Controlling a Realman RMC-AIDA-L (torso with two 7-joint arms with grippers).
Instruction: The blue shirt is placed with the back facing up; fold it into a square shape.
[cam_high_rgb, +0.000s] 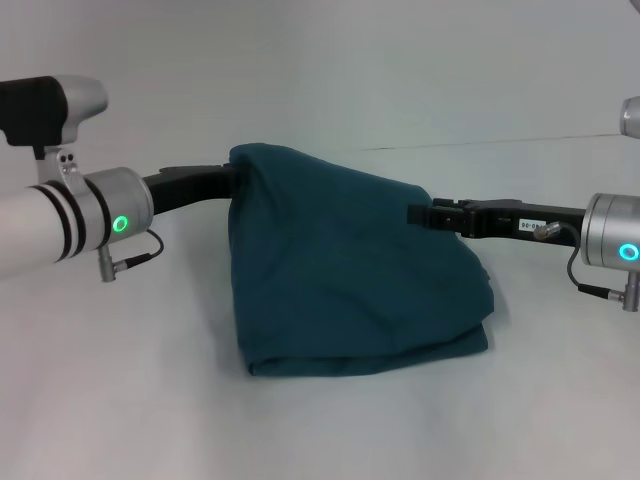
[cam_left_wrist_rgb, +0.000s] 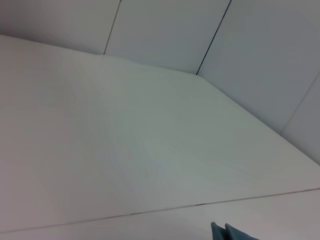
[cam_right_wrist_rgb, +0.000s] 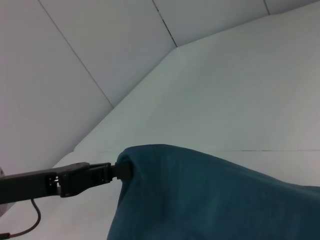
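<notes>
Only the left (cam_high_rgb: 232, 180) gripper pinches the shirt (cam_high_rgb: 340, 270) aloft at centre, its hem pooled on the table (cam_high_rgb: 120, 400). Carry the held corner level, keeping the fold edge straight.

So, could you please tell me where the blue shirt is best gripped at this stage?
Probably at its raised upper left corner, from the left side. The blue shirt hangs from it as a draped fold, its lower edge on the table, left tool already there.
</notes>
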